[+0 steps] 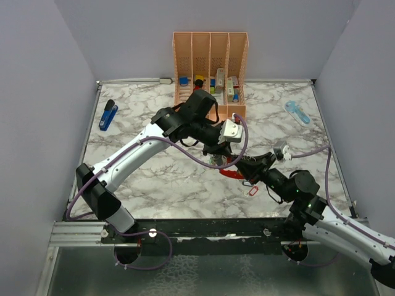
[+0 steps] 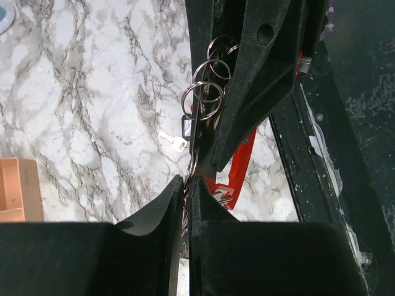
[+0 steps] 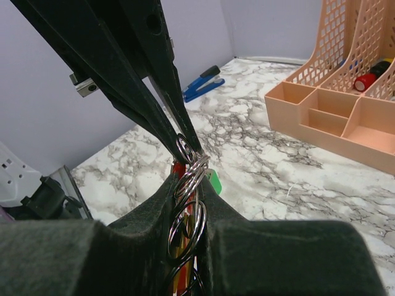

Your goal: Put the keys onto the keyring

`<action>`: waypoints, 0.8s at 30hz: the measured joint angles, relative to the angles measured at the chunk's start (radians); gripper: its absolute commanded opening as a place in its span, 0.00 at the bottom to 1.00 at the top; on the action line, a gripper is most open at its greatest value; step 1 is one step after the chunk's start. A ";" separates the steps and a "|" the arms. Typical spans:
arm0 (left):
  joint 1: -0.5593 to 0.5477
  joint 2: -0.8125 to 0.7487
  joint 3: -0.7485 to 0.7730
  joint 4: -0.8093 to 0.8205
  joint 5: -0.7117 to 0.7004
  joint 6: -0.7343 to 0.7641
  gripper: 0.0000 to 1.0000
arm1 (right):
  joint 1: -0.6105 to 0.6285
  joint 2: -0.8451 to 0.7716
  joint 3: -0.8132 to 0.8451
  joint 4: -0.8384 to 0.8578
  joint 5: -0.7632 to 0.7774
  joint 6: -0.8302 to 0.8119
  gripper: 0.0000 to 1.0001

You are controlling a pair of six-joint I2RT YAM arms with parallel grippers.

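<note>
1. L gripper (image 2: 188, 180): clenched, tips pinching a thin wire of the split rings (image 2: 207, 92), a linked chain of silver rings strung btwn both arms.
2. R gripper (image 3: 187, 179): also clenched on the same chain, rings bunched btwn its pads. The two grippers meet nearly tip to tip over the mid part of the table (image 1: 160, 185), toward the near edge and a bit R of centre.
3. The keys (image 3: 213, 182) hang off the chain just below the pinch. A green head shows clearly; red and yellow bits sit lower btwn the R fingers. Prob not on the keyring yet.
4. The keyring (image 1: 233, 174): red, just beside and below the R gripper. Can't tell if it rests on the surface or is partly lifted; its opening side is hidden.
5. Risk: thin wire in flat pads. The chain could slip or twist out if either arm tugs, dropping the bunch.
6. Risk: w/ both ends clamped, arms moving apart could strain the rings or drag the keyring sideways.
7. Risk: tips are so close that a small misalignment could make fingers collide.
8. Risk: dangling keys may swing and snag on the keyring body, or on the small red loop (image 1: 252, 191) nearer the near edge.
9. Organizer (image 1: 210, 61) at the far edge and blue stapler (image 1: 108, 115) by the L edge: well apart, prob no trouble.
</note>
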 measured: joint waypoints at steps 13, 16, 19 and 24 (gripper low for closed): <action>0.000 0.019 0.045 0.006 0.024 -0.039 0.00 | 0.000 -0.042 -0.046 0.080 0.029 0.006 0.04; 0.000 0.020 0.045 0.011 0.028 -0.043 0.00 | 0.000 -0.048 -0.049 0.080 0.030 0.006 0.04; 0.000 0.020 0.045 0.015 0.031 -0.046 0.00 | 0.000 -0.053 -0.050 0.080 0.032 0.006 0.04; 0.000 0.021 0.045 0.020 0.037 -0.047 0.00 | 0.000 -0.059 -0.055 0.085 0.033 0.007 0.04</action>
